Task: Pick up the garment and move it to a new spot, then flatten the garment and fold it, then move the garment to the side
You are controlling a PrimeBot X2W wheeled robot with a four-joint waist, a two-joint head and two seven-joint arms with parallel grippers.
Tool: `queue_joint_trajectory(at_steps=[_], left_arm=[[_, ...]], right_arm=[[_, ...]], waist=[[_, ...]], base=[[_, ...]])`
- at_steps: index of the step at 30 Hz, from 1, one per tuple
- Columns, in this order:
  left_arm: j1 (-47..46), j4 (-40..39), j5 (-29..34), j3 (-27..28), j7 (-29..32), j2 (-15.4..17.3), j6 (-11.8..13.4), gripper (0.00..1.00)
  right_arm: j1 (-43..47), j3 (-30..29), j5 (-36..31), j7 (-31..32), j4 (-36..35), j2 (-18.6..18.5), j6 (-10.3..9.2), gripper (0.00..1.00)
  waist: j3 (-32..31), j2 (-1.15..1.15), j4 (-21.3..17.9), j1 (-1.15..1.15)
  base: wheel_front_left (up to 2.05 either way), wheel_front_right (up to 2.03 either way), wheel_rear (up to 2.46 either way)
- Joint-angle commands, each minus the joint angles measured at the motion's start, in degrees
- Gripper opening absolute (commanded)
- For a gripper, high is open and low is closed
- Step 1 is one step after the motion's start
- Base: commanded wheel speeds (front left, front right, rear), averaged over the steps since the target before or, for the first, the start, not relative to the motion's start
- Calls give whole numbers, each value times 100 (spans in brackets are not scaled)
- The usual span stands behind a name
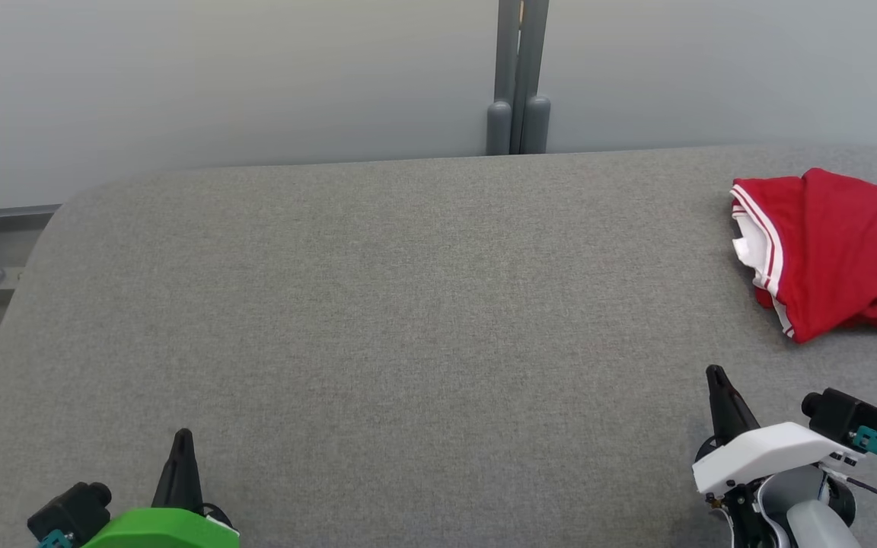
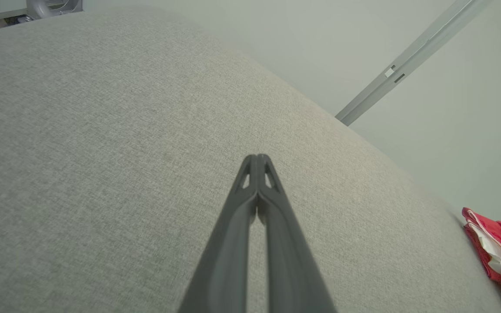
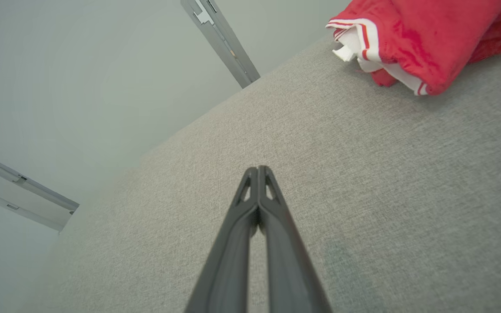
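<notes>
The right gripper (image 1: pixel 715 374) hangs low over the near right of the tabletop (image 1: pixel 377 320), its 2 fingers (image 3: pixel 276 226) pressed together tip to tip, nothing between them. The left gripper (image 1: pixel 182 438) is at the near left, its fingers (image 2: pixel 237 226) likewise closed on nothing.

From the right fingers the garment (image 1: pixel 834 251), a red bundle with white-and-red striped trim, lies farther away and slightly right, near the far right corner of the tabletop. It is apart from both grippers, and the right arm is plainly the nearer; the left would have to cross the whole width. The striped edge faces left and runs roughly near to far. The bundle runs off the right border of the head view, so its full length cannot be told.

Between the right fingers and the cloth is bare grey fabric, with nothing in the way. A grey post (image 1: pixel 521 76) stands behind the far edge, well left of the garment and, I judge, outside any reach path.
</notes>
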Motion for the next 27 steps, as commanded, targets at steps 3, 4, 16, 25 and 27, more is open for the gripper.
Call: queue_joint_trajectory(at_steps=[3, 4, 16, 25, 27], left_arm=[[-197, -135, -378, 52, 71, 28, -19, 0], [-202, -147, -464, 58, 94, 28, -22, 0], [-266, -282, -1391, 127, 324, 34, -52, 0], [-304, -376, -2023, 174, 482, 39, -66, 0], [-311, -395, -2159, 186, 515, 40, -67, 0]], right_arm=[[-39, -52, 388, 89, -167, -30, 0, 0], [-35, -59, 474, 110, -184, -31, 0, 0], [9, -144, 1464, 354, -372, -38, 0, 0], [38, -203, 2132, 518, -498, -43, 0, 0], [44, -216, 2268, 556, -525, -44, 1, 0]], waist=[[4, 0, -7, 0], [5, 0, -10, 0], [20, 0, -39, 0], [30, 0, -60, 0], [33, 0, -65, 0]], base=[[0, 0, 0], [0, 0, 0], [0, 0, 0], [0, 0, 0], [0, 0, 0]])
